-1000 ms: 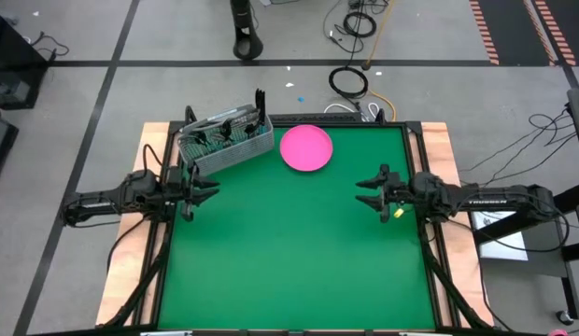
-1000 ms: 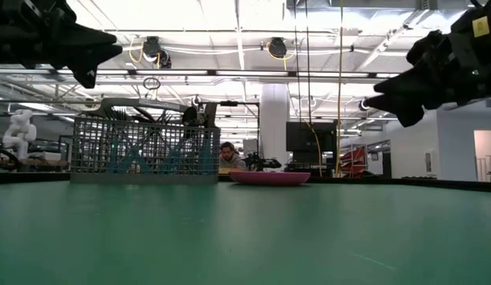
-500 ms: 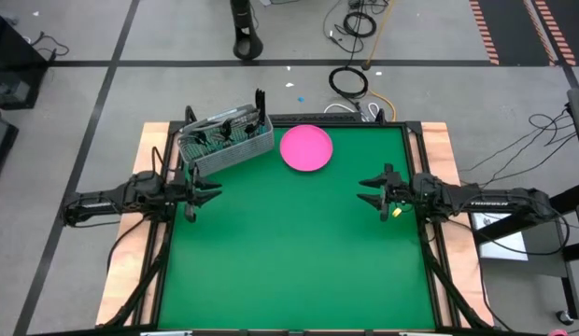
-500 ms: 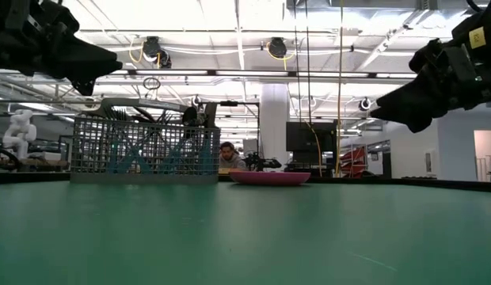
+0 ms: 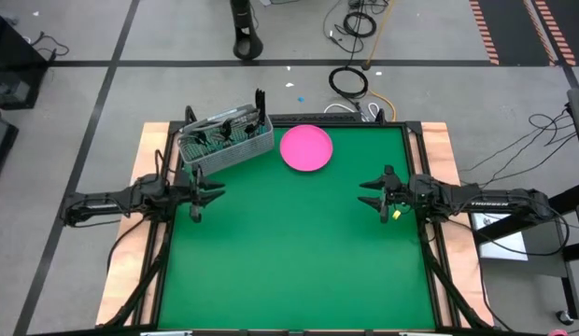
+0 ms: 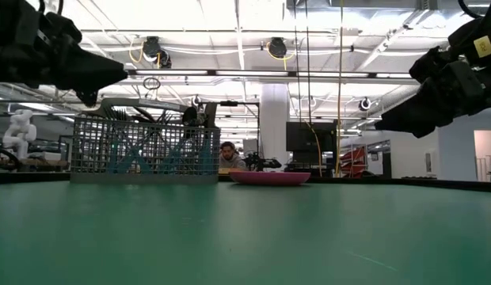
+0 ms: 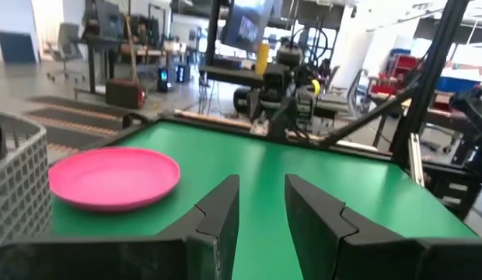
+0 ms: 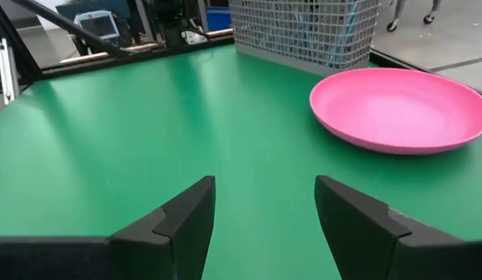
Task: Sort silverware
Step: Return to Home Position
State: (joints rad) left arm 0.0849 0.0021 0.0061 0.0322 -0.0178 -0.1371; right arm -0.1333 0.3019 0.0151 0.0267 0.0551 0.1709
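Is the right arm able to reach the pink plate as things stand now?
Likely yes. The open right gripper hangs above the table, and nothing lies between it and the plate; the basket stands on the plate's far side.

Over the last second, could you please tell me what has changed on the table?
The right hand drew back slightly toward its own side of the table, open and empty. The left hand came down and edged a little toward the middle, also open. Nothing was taken hold of or let go. The silverware stayed in the grey basket, and the pink plate did not move.
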